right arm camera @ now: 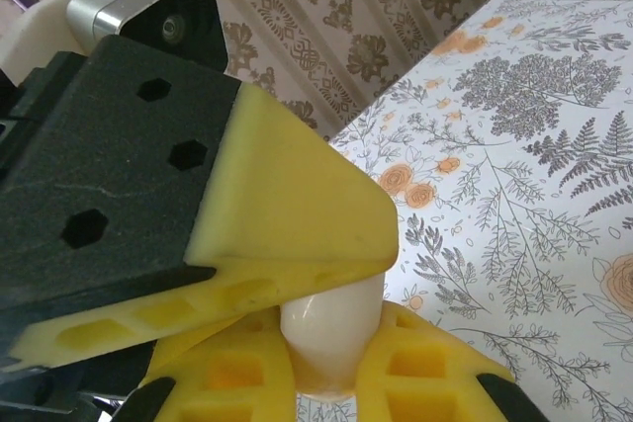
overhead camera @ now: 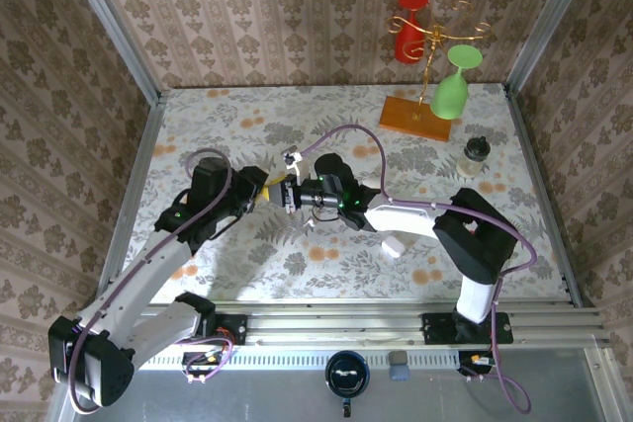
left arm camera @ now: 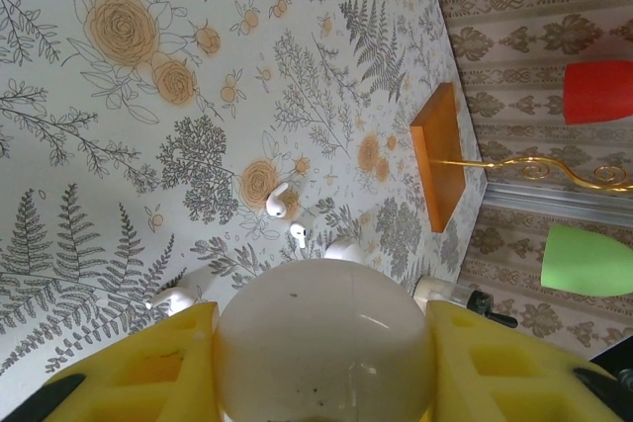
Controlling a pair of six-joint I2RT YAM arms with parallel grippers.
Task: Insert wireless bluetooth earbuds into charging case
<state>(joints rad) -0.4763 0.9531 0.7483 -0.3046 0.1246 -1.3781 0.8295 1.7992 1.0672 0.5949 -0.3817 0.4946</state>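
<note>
While case [left arm camera: 324, 338] is gripped, earbuds [left arm camera: 278, 201] lie outside.

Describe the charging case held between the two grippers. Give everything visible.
The charging case is a smooth, glossy, off-white plastic pebble with a faint straight seam down its face and a few small dark specks. It looks closed. The left gripper clamps its two sides between yellow fingers. In the right wrist view the right gripper is shut on its narrower end. It hangs above the floral table, and nothing else can be seen touching it.
</note>
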